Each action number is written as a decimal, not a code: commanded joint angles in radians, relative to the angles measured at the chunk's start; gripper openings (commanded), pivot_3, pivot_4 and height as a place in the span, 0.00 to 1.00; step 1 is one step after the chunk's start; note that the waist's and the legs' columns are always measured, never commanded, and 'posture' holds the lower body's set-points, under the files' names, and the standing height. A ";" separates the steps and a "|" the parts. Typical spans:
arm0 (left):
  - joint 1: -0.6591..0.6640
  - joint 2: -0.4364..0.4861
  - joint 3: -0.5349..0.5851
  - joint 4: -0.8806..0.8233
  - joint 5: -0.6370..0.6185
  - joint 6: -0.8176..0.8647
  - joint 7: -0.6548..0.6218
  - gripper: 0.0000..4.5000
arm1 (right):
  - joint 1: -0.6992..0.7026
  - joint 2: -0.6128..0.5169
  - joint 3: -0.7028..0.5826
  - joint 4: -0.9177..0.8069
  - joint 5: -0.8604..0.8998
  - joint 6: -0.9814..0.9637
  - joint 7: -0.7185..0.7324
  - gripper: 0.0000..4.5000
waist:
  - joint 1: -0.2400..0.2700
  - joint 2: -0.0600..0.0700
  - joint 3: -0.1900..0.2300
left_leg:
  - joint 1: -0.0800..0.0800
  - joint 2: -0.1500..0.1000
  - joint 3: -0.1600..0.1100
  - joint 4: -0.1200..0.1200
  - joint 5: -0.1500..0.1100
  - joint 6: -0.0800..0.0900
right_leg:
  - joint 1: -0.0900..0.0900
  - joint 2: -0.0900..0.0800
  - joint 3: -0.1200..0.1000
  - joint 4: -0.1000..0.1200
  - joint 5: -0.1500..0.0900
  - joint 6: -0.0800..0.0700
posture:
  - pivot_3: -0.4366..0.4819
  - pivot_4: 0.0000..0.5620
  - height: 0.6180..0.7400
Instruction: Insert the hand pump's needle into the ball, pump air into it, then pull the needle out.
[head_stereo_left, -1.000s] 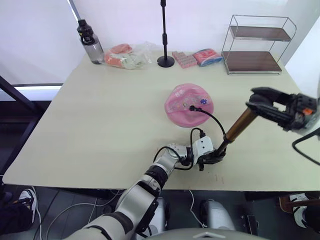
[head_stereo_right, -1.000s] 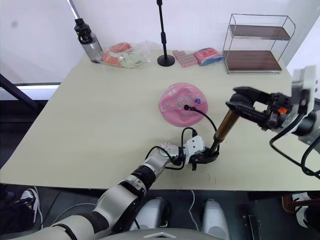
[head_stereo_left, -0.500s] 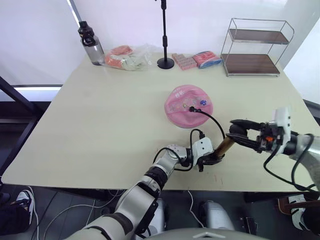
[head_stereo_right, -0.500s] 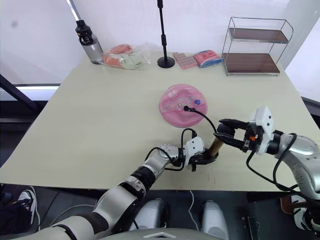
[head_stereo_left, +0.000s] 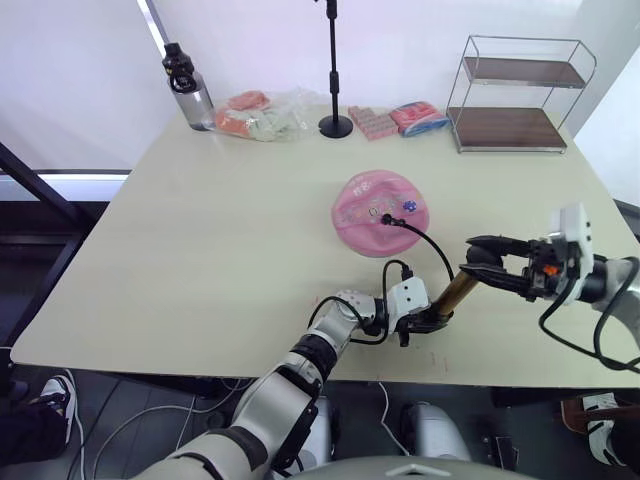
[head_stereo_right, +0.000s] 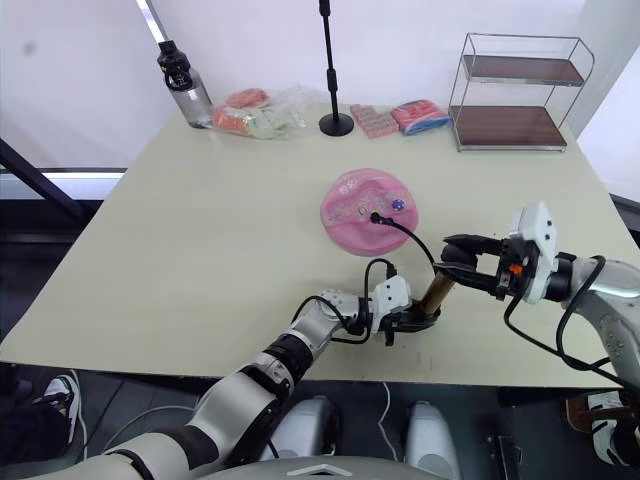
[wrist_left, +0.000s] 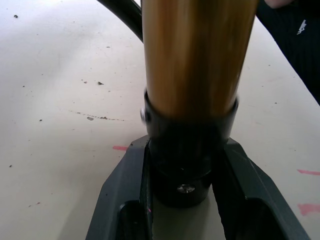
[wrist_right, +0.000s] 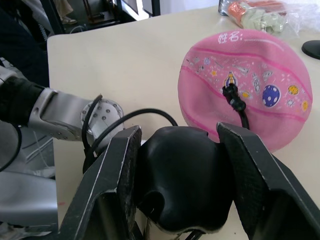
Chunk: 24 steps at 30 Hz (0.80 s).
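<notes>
The pink ball (head_stereo_left: 380, 212) lies flattened at mid table, and its prints show in the right wrist view (wrist_right: 250, 75). The needle's black fitting (wrist_right: 231, 93) sits in the ball's top, so the pin itself is hidden. A thin black hose (head_stereo_left: 430, 243) arcs from it to the hand pump (head_stereo_left: 456, 292), which leans near the front edge. My left gripper (head_stereo_left: 425, 322) is shut on the pump's black bottom cap (wrist_left: 187, 155), below the gold barrel (wrist_left: 192, 55). My right gripper (head_stereo_left: 482, 273) is shut on the black handle (wrist_right: 182, 180), low over the barrel.
Along the back of the table stand a grey bottle (head_stereo_left: 187, 90), a clear bag of packets (head_stereo_left: 260, 115), a black stand's base (head_stereo_left: 335, 125), several snack packs (head_stereo_left: 400, 118) and a wire shelf (head_stereo_left: 515, 95). The table's front edge (head_stereo_left: 300, 360) runs just in front of my left gripper.
My right gripper has come down with the handle from high at the right to low over the barrel, shortening the pump. The left gripper stayed on the base. The ball and hose kept still.
</notes>
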<state>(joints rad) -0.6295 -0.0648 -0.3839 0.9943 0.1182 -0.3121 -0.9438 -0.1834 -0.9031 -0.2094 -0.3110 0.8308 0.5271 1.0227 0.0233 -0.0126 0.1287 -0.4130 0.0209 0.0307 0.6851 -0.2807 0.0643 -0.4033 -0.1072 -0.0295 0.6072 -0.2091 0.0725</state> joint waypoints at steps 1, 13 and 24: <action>0.033 0.015 -0.025 0.058 0.038 0.022 -0.024 0.24 | -0.067 -0.059 -0.151 -0.042 0.149 0.092 -0.009 0.42 | 0.004 0.001 0.001 | -0.002 0.000 -0.001 0.000 0.000 0.000 | -0.002 0.000 -0.001 0.000 0.000 0.000 | 0.48 0.27 1.00; 0.034 0.015 -0.028 0.067 0.043 0.019 -0.029 0.24 | -0.347 -0.198 -0.277 0.053 0.366 0.333 -0.083 0.42 | 0.013 0.007 0.007 | -0.004 -0.002 -0.002 0.001 0.000 0.000 | -0.002 0.000 -0.003 0.000 0.000 0.000 | 0.48 0.27 1.00; 0.032 0.014 -0.029 0.077 0.048 0.016 -0.024 0.24 | -0.080 -0.042 -0.168 -0.080 0.205 0.271 -0.097 0.42 | 0.014 0.004 0.005 | -0.001 -0.004 -0.005 0.001 0.000 0.000 | 0.000 0.001 -0.004 0.001 0.002 0.004 | 0.48 0.27 1.00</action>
<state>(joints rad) -0.6346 -0.0640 -0.3866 1.0047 0.1245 -0.3274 -0.9569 -0.2976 -0.9593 -0.4238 -0.3713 1.0716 0.7980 0.9362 0.0368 -0.0088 0.1338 -0.4139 0.0170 0.0253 0.6863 -0.2805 0.0644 -0.4028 -0.1053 -0.0335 0.6088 -0.2069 0.0762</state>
